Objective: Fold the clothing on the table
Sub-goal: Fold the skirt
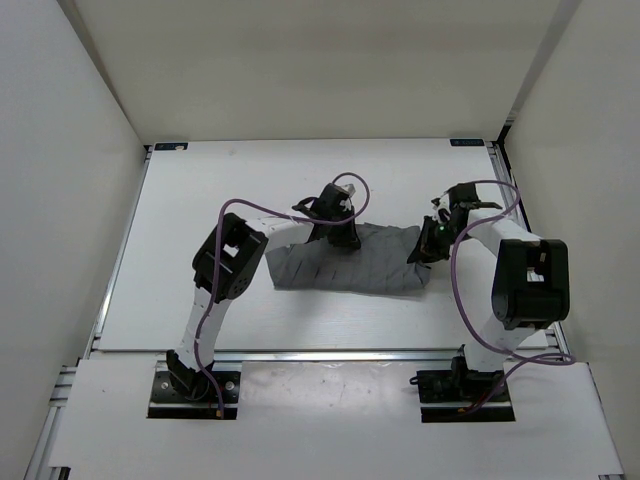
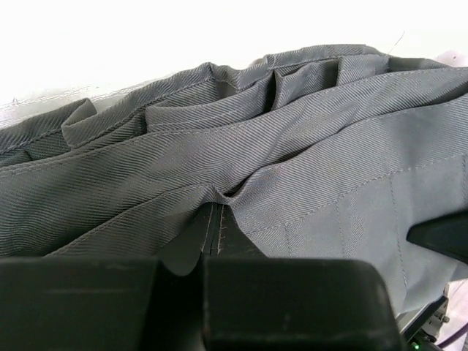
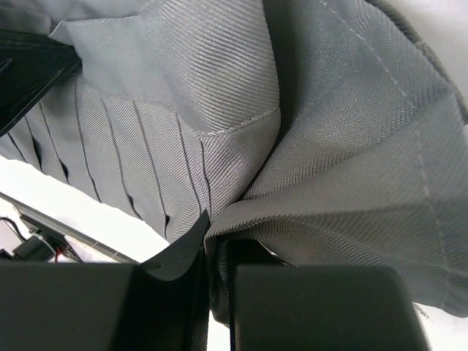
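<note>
The plain medium-grey pleated skirt of thin fabric [image 1: 345, 268] lay rumpled near the middle of the large flat white counter [image 1: 200, 200], its far edge pinched in the closed left hand [image 1: 341, 240] and its right end pinched in the closed right hand [image 1: 424, 250].

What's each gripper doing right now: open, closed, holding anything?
Left gripper: closed, pinching a fold of the grey skirt.
Right gripper: closed, pinching the skirt too, near its other end.
</note>
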